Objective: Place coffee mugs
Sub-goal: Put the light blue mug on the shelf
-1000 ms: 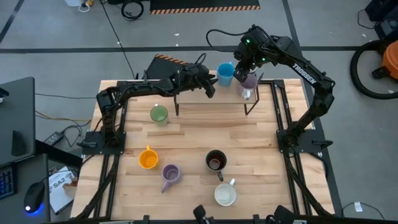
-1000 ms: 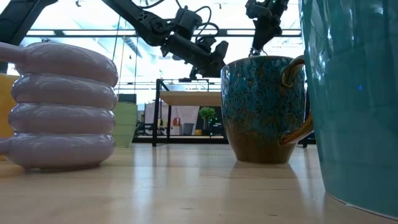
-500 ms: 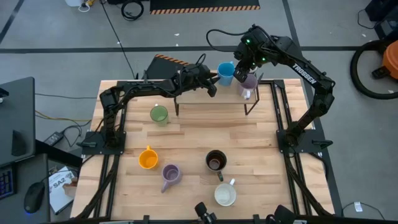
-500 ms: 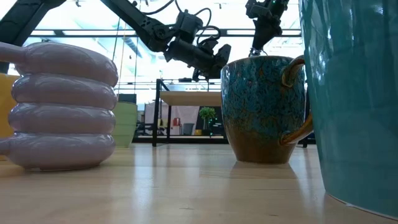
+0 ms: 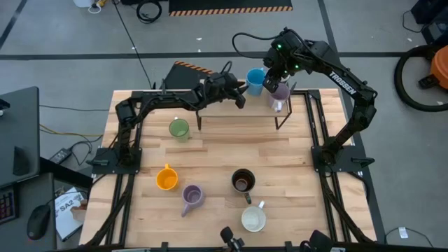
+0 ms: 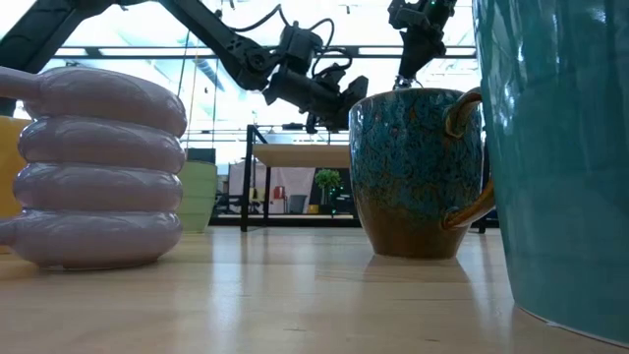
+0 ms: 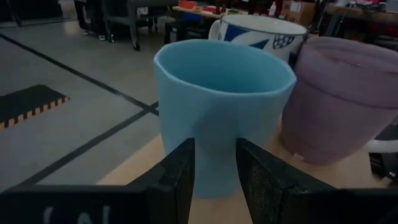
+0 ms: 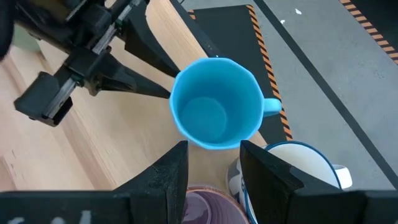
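A blue mug, a lilac mug and a white mug with blue marks stand upright on a raised wooden shelf at the table's far side. My left gripper hovers level just left of the blue mug, open by a narrow gap and apart from it. My right gripper hangs over the lilac mug, pointing down, open, with the rim showing between its fingers. On the table stand green, orange, lilac, dark brown and cream mugs. My right gripper stands with a finger on either side of the lilac mug's rim, coming from above. Whether the fingers touch the rim I cannot tell, since the picture's edge cuts off that spot.
The shelf rests on thin black legs over the table's far part. Black arm frames run along both table sides. Bare wood lies in the table's middle. A striped mat lies on the floor beyond.
My left gripper has moved a little toward the table's right, closer to the blue mug, and dipped slightly. The mugs have kept their places.
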`<state>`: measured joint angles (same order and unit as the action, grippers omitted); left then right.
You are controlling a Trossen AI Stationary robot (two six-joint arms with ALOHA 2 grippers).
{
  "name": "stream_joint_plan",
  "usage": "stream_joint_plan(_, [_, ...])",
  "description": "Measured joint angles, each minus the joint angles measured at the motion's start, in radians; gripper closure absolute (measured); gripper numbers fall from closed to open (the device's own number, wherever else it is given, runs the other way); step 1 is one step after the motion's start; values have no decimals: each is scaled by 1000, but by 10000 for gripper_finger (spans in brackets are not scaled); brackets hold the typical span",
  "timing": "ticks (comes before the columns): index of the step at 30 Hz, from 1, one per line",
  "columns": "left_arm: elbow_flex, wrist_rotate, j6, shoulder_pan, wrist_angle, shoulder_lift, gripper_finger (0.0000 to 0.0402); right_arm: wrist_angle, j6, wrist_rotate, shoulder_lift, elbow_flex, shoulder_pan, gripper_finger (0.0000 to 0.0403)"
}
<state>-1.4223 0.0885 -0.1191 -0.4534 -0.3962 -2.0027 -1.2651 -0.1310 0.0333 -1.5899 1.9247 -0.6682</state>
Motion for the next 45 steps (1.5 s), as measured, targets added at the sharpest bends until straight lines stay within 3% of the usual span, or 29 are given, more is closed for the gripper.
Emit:
stream_joint_plan(13, [0,-61,27,-18,-50,2,279,-1,4,18,0,0,-1,252])
stream_joint_plan(16, [1,-14,76,-22,26,20,279,-6,4,26,6,0,-1,252])
stream_joint_plan(24, [1,117,80,-40,2,14,279,2,8,29,28,0,-3,252])
stream_joint_plan(30, [0,42,79,-37,-49,-13,279,8,7,28,29,0,-3,252])
stream_joint_plan(45, [0,2,60,-41,-108,-29,279,15,-9,25,29,0,-3,252])
